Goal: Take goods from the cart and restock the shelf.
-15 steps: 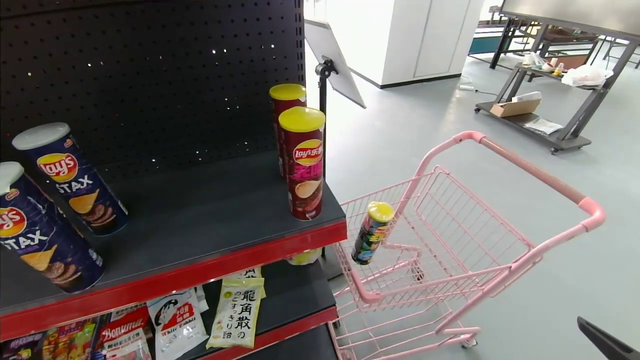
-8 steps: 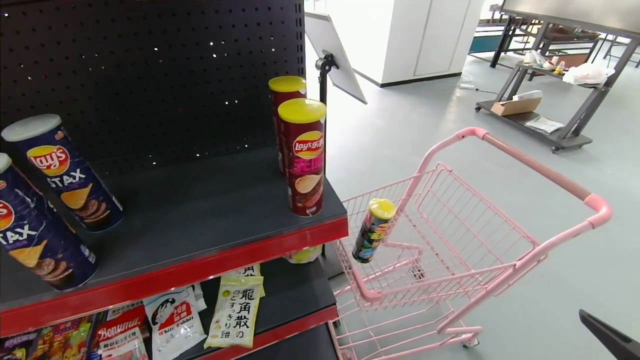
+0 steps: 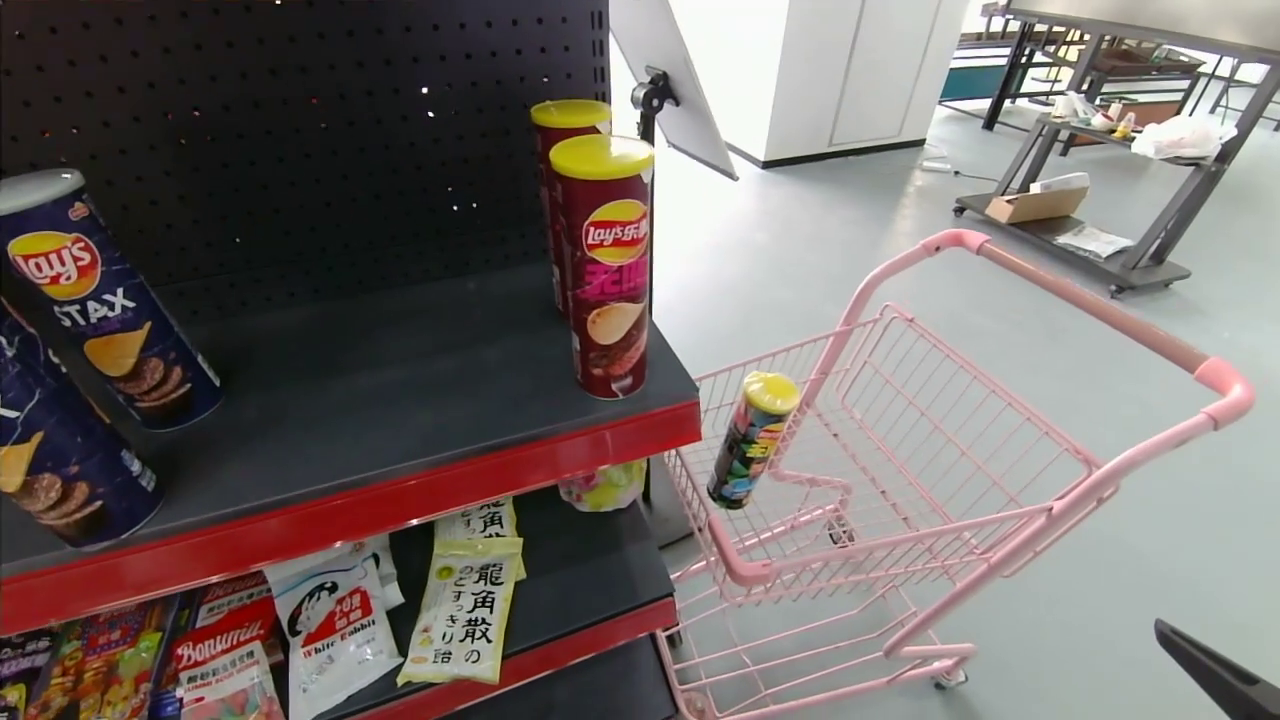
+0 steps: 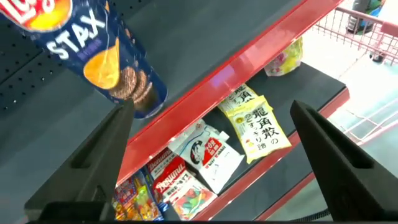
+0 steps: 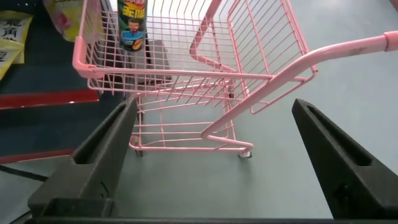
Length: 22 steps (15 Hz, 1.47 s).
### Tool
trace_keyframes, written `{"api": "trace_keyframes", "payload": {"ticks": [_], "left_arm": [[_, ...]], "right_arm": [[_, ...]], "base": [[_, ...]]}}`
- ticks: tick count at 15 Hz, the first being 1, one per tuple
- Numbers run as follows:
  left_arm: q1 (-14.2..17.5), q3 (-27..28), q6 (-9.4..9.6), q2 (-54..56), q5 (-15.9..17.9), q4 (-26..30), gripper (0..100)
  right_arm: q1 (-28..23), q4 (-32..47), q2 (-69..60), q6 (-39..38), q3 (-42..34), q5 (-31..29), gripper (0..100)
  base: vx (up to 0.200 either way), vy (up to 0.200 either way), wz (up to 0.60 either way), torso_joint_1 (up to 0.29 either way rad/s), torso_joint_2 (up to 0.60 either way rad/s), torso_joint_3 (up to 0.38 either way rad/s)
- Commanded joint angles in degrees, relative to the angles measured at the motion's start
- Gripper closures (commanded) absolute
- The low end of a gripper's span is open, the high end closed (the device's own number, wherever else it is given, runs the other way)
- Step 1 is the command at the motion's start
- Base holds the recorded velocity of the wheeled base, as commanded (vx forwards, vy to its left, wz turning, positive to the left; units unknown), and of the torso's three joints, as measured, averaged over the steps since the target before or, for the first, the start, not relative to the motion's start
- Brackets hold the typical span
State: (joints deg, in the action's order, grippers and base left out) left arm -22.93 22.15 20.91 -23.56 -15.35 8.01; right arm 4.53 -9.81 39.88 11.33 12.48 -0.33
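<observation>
A slim can with a yellow lid leans in the front corner of the pink cart, to the right of the shelf. The shelf's dark top board holds two blue chip cans at the left and two maroon cans with yellow lids at its right end. My left gripper is open in front of the shelf, still short of the blue cans. My right gripper is open on the handle side of the cart, nothing between its fingers.
Snack bags lie on the lower shelf. A tilted sign board on a stand rises behind the shelf's right end. A metal rack and a white cabinet stand far back across open grey floor.
The head camera has moved, so the shelf's cans sit higher and further left in the picture. Nothing on the shelf or in the cart has shifted.
</observation>
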Motion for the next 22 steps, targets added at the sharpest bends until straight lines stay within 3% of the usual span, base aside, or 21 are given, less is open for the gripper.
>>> {"api": "trace_keyframes", "payload": {"ticks": [1,9,14,15,17,22], "left_arm": [[-0.01,0.09,0.01,0.19,-0.03,-0.01,0],[0.08,0.44,0.01,0.54,-0.21,-0.01,0],[0.08,0.26,0.01,0.89,-0.03,-0.01,0],[-0.01,0.35,-0.52,0.98,-0.03,-0.01,0],[0.08,0.26,-1.66,1.15,0.05,-0.01,0],[0.08,1.05,-2.63,-0.69,0.23,-0.1,0]], "right_arm": [[0.04,-0.03,0.2,0.01,0.0,-0.02,0],[0.04,-0.12,3.1,-0.08,-0.09,0.42,0],[0.56,-4.34,25.34,-1.66,13.01,1.47,0],[0.65,-8.47,30.09,-2.98,14.5,3.93,0],[1.09,-12.69,38.26,-2.54,16.08,15.71,0],[3.38,-25.52,56.8,-5.44,24.26,21.25,0]], "base": [[0.0,0.0,0.0,-0.149,0.43,0.266],[0.0,0.0,0.0,-0.162,0.51,0.345],[0.0,0.0,0.0,-0.024,0.07,0.052],[0.0,0.0,0.0,0.0,0.0,0.0],[0.0,0.0,0.0,0.0,0.0,0.0],[0.0,0.0,0.0,0.0,0.0,0.0]]}}
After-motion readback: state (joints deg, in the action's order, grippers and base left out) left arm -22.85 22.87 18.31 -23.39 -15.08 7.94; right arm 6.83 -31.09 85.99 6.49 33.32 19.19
